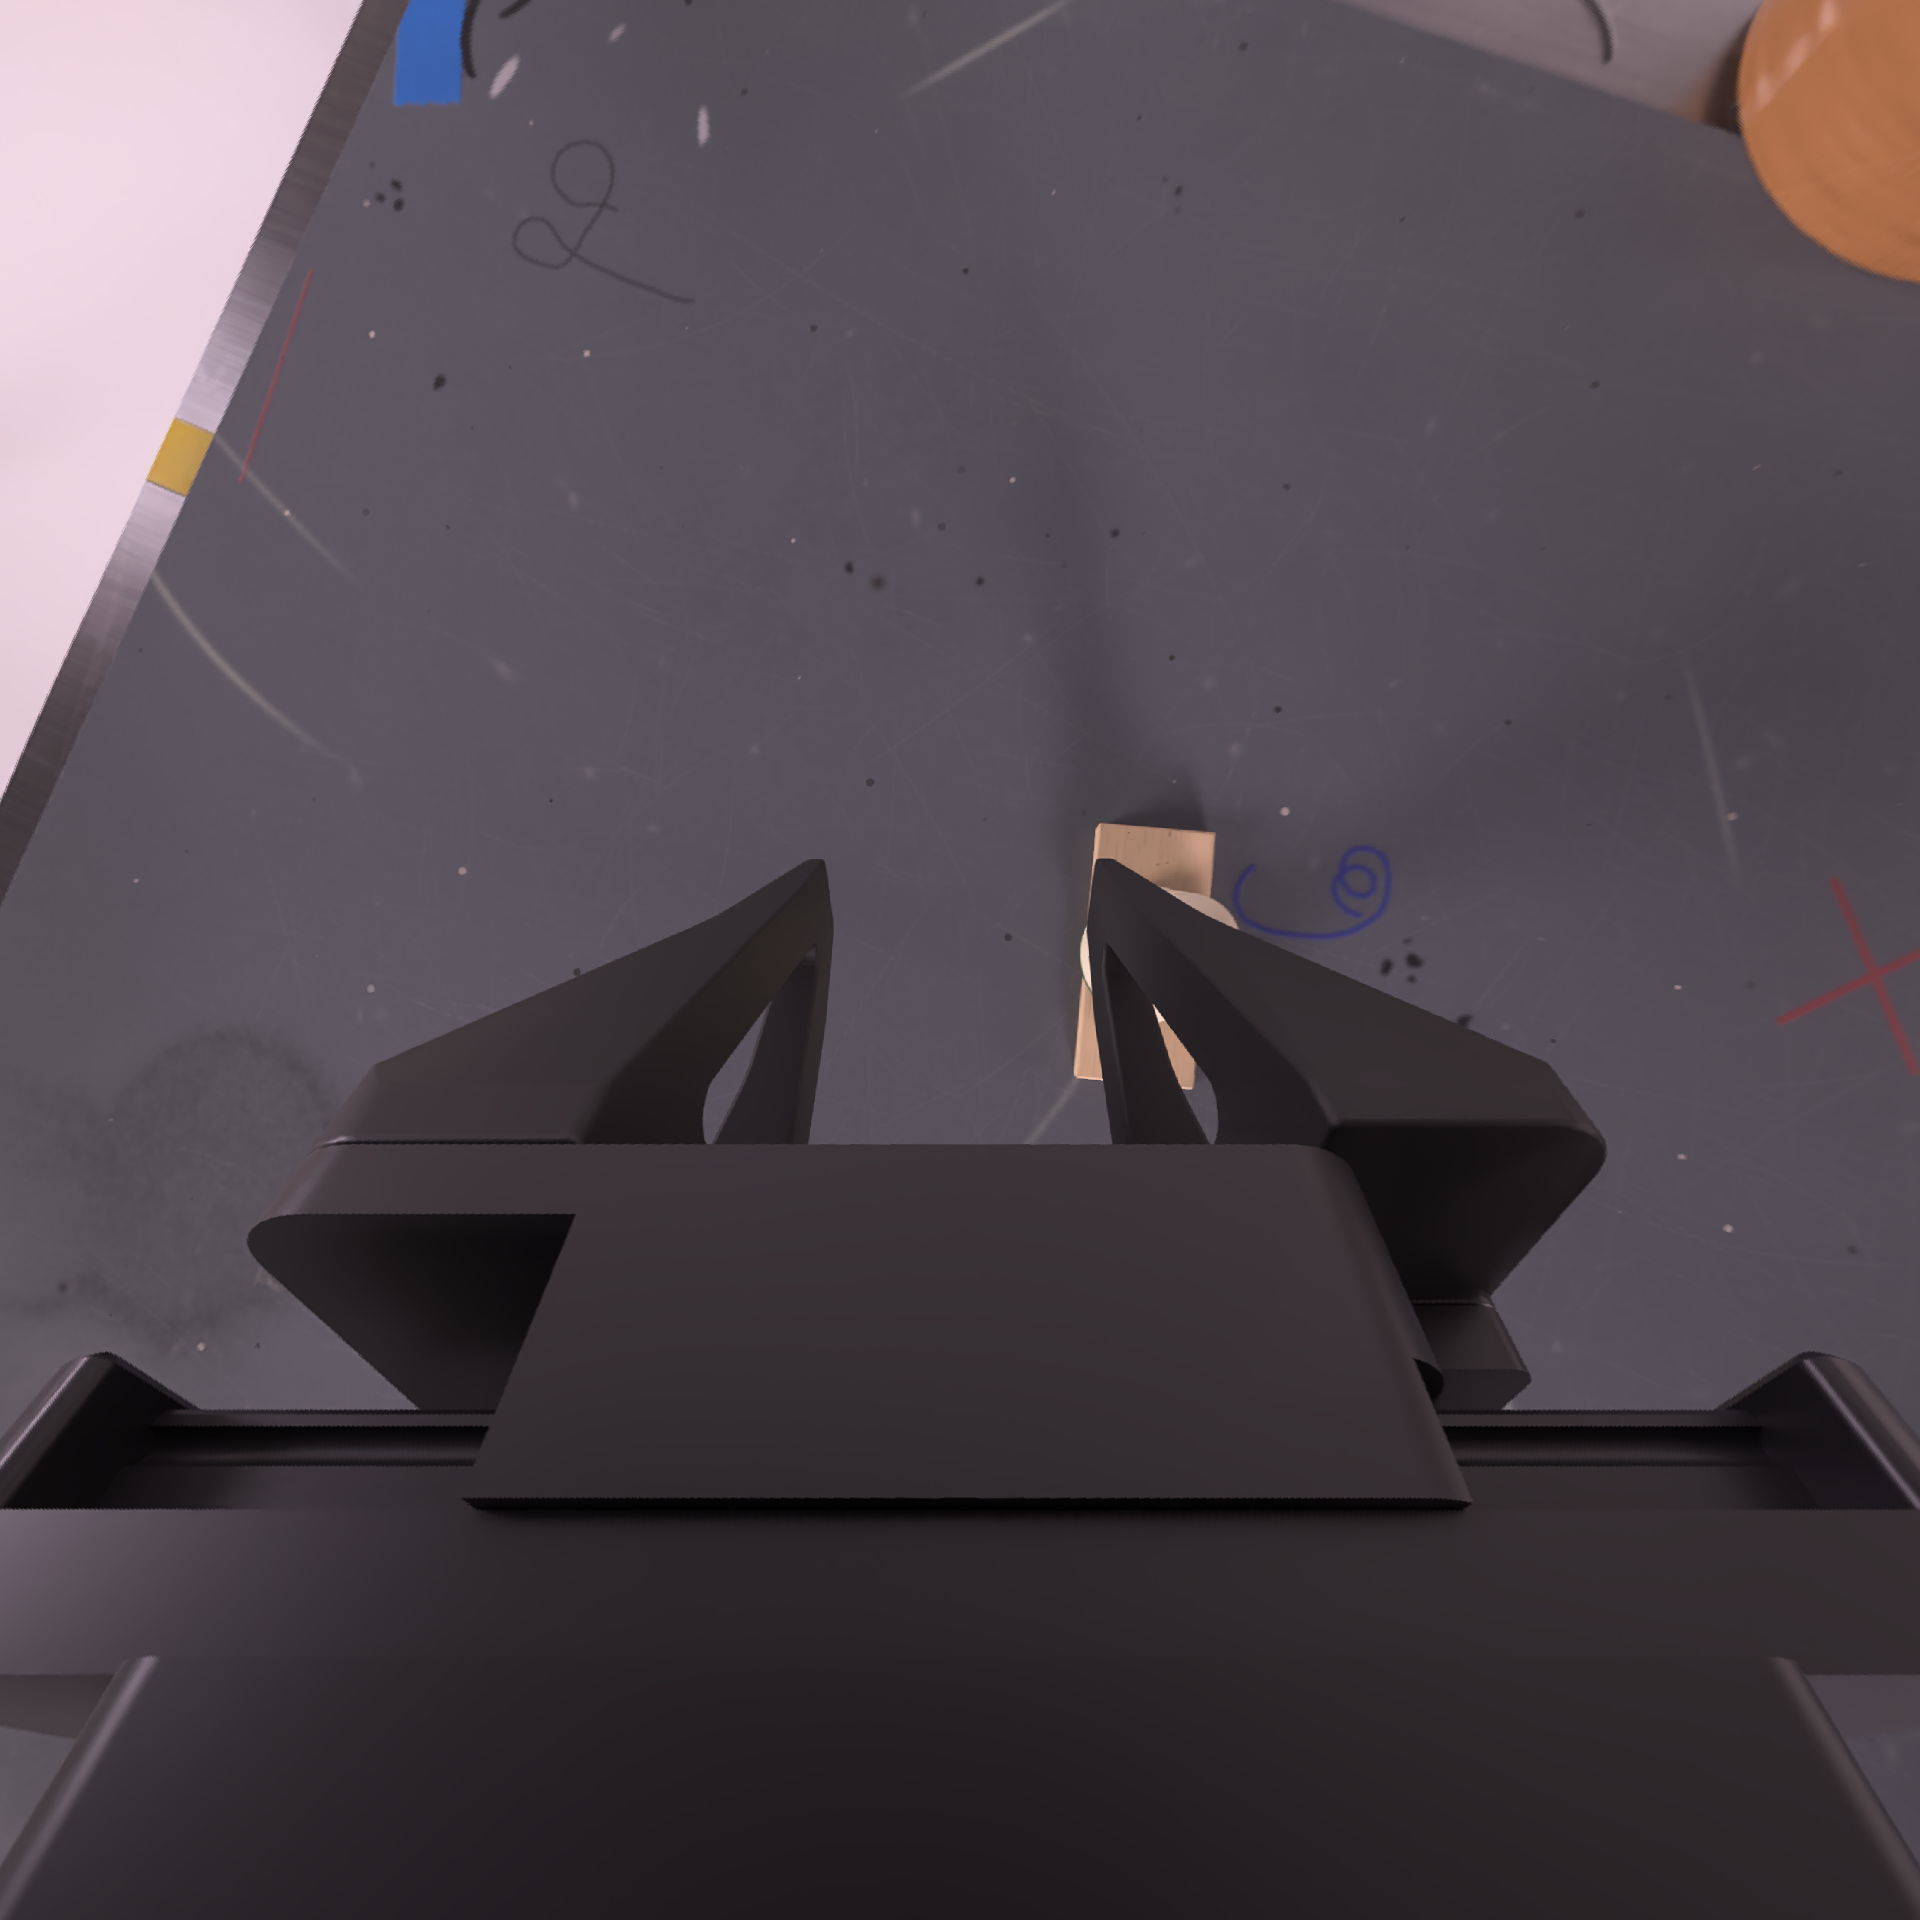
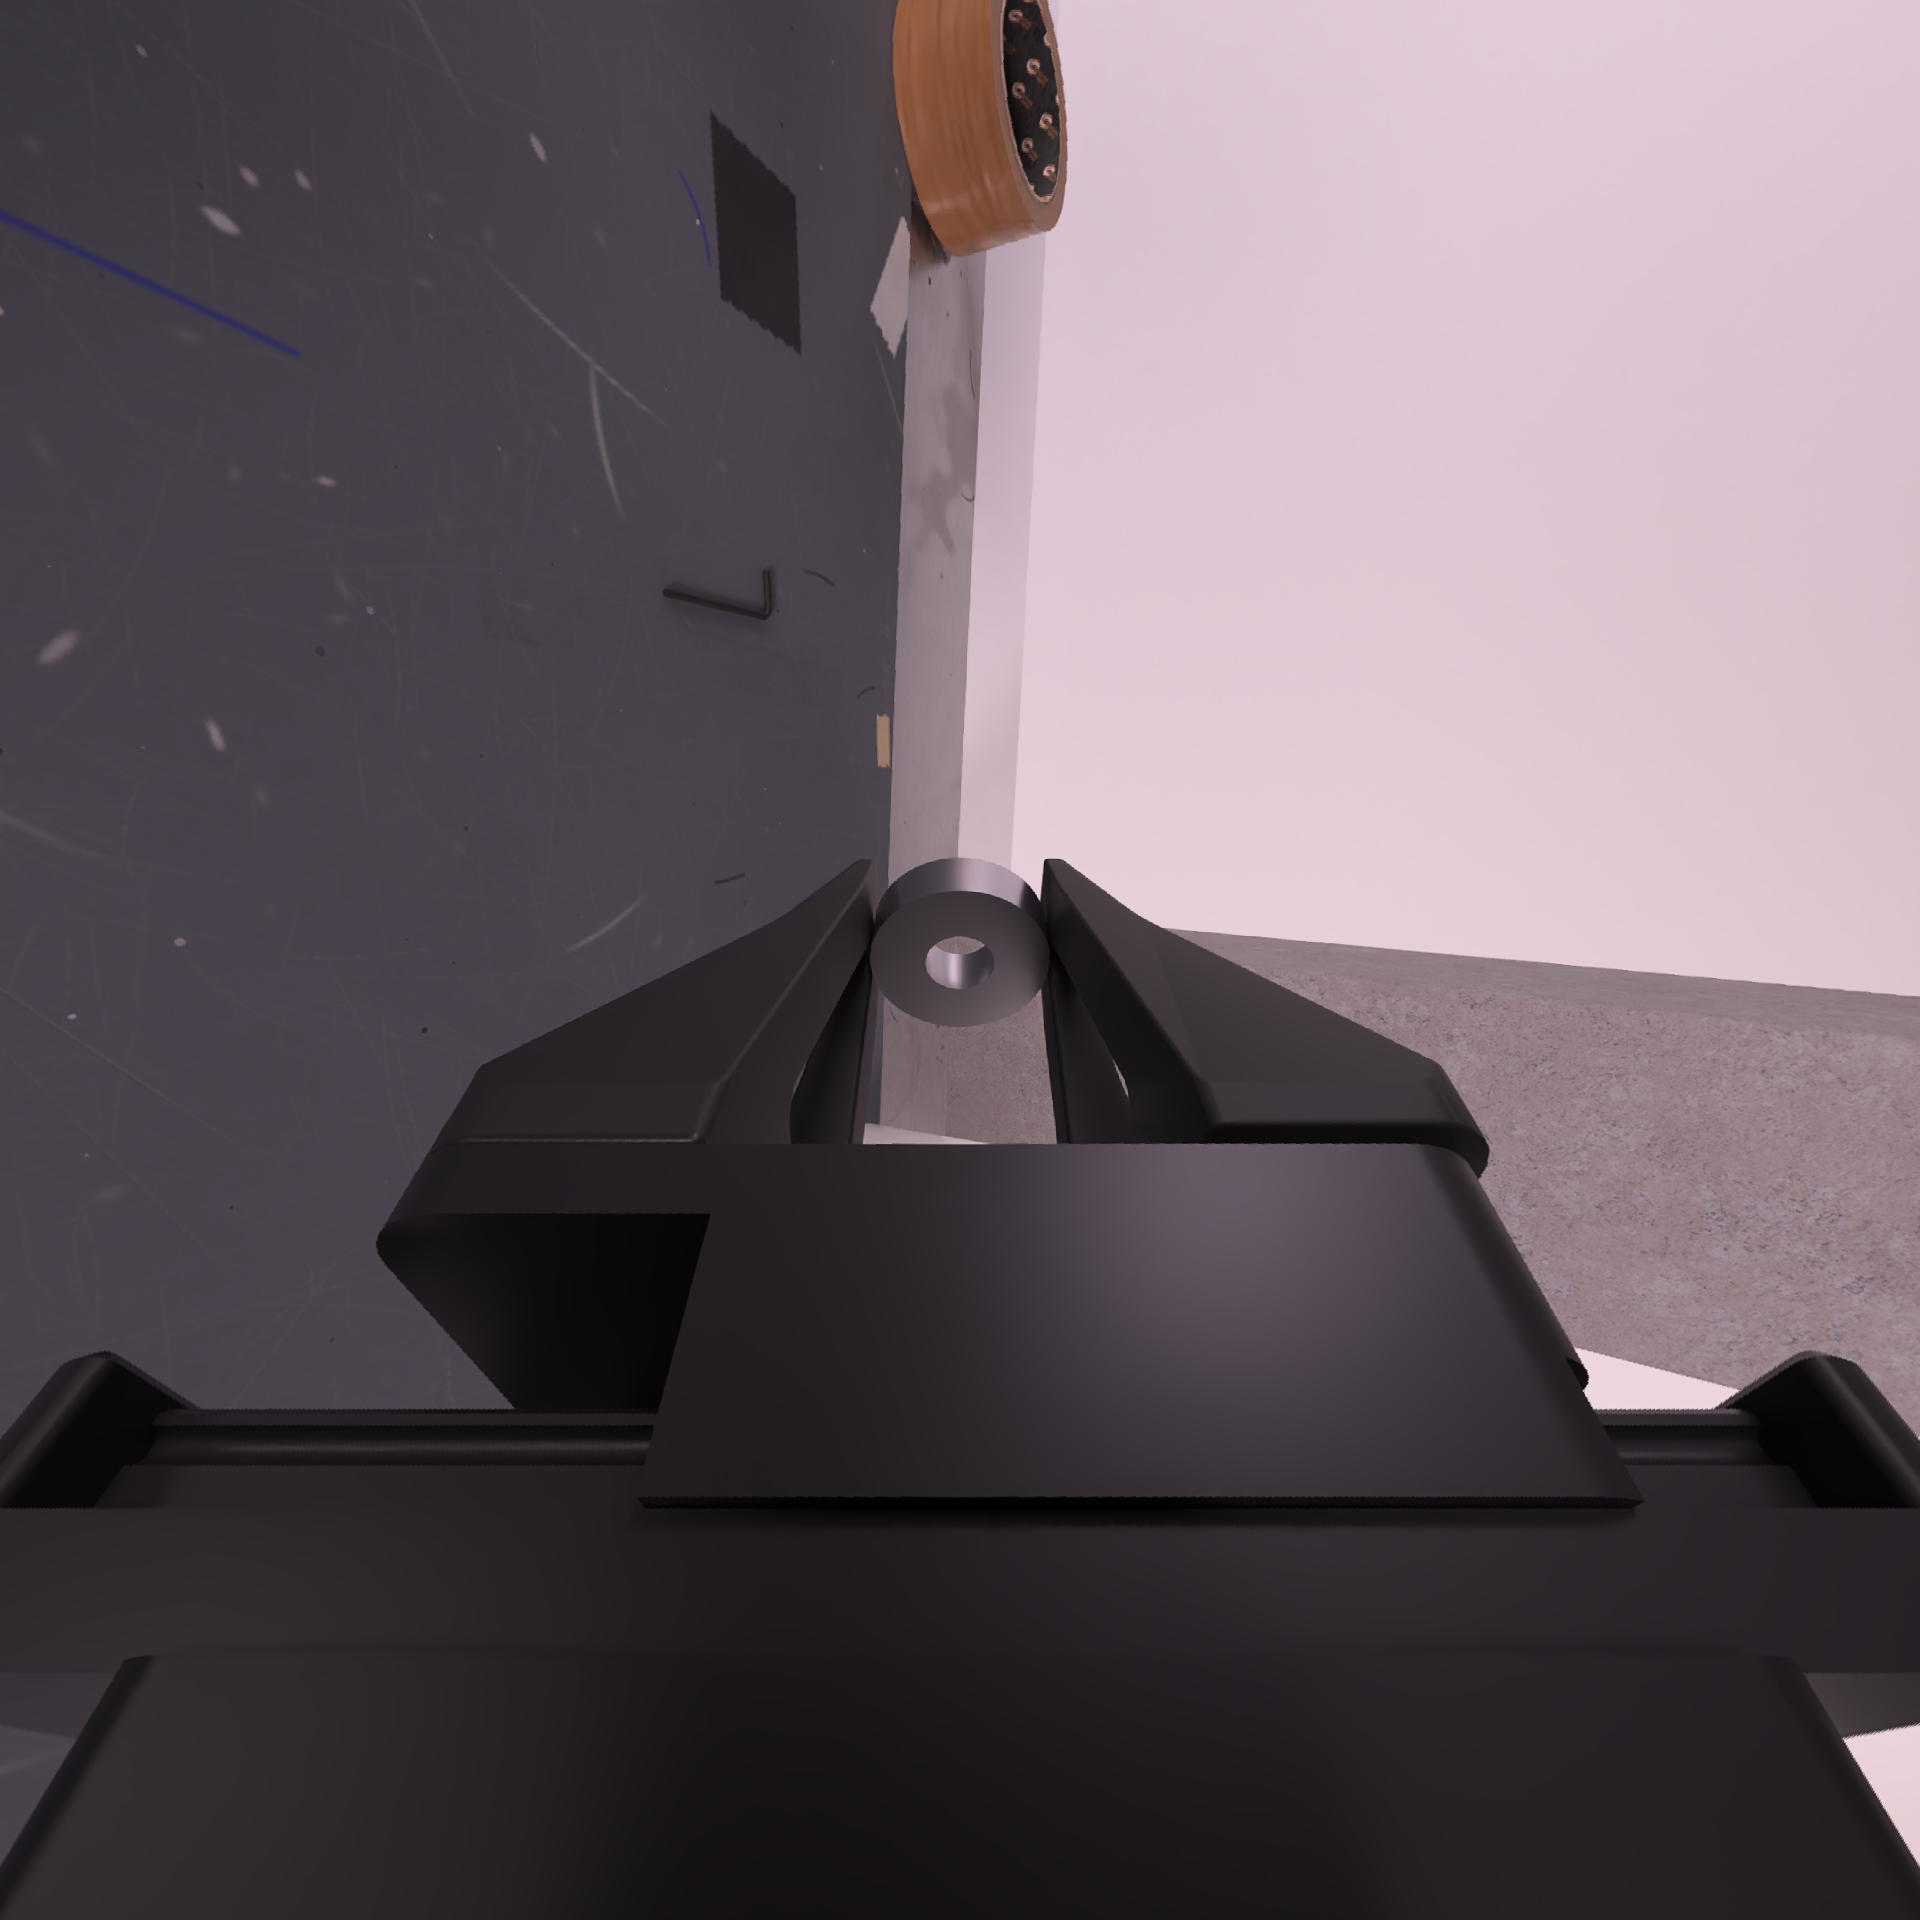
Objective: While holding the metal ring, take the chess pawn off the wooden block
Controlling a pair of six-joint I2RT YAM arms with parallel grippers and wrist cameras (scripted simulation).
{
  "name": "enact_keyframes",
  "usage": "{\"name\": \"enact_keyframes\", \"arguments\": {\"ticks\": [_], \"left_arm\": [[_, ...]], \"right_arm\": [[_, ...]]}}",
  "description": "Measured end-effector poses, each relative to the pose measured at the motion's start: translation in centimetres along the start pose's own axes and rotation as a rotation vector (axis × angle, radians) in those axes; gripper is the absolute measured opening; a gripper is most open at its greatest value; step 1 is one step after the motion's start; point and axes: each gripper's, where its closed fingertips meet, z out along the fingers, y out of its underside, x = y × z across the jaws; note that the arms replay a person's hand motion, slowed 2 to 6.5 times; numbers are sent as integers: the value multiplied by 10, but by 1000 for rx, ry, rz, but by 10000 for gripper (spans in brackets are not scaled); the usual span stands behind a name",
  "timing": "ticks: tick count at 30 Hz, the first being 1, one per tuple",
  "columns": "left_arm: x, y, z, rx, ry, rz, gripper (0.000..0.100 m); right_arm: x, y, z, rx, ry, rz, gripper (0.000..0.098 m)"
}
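**A:** Where's the pale cream chess pawn [image 1: 1218, 914] right now?

**B:** On the light tan rectangular wooden block [image 1: 1151, 858], and mostly hidden: the left gripper's [image 1: 956, 883] right finger sits in front of both. Only a rounded cream sliver shows. That black two-finger gripper is spread wide with nothing between its fingers, and its gap lies to the left of the block rather than over it.

**A:** And the thick grey metal ring [image 2: 956, 958]?

**B:** Pinched between the right gripper's [image 2: 956, 894] fingers, which press its curved sides, the bore facing the camera. It is held up clear of the tabletop.

**A:** What could go wrong?

**B:** As I judge it, closing from here would catch nothing, or the right finger would clip the pawn and topple it off the block, maybe shoving the block too. The ring's round wall gives little contact, so a jolt to that arm could let it slip.

**A:** Room to move?

**B:** Bare scuffed dark grey tabletop [image 1: 935, 520] all round the block; the table's metal edge runs well left of it, and the orange-brown tape roll [image 1: 1839, 135] stands far beyond it to the right.
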Motion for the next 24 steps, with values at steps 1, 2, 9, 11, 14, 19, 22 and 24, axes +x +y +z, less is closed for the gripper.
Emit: {"name": "enact_keyframes", "arguments": {"ticks": [1,2,9,11,14,19,22,24], "left_arm": [[1,-1,-1,5,8,-5,430],[2,-3,-3,8,16,-10,441],[7,-7,-4,1,27,-6,548],[8,-7,-2,-4,7,12,549],[10,-8,-1,-4,-24,38,539],[10,-12,-8,32,-73,81,428],[14,-15,-13,50,-83,105,403],[19,-16,-15,52,-72,110,402]], "right_arm": [[0,0,0,-1,-1,0,260],[-1,0,0,-1,-2,0,260],[-2,-1,1,-2,-8,2,260],[-2,-1,1,-3,-8,2,260],[-2,0,1,-7,-8,1,260],[-2,1,1,-12,-9,1,260],[-1,1,1,-12,-10,1,260],[0,1,1,-13,-10,1,260]]}}
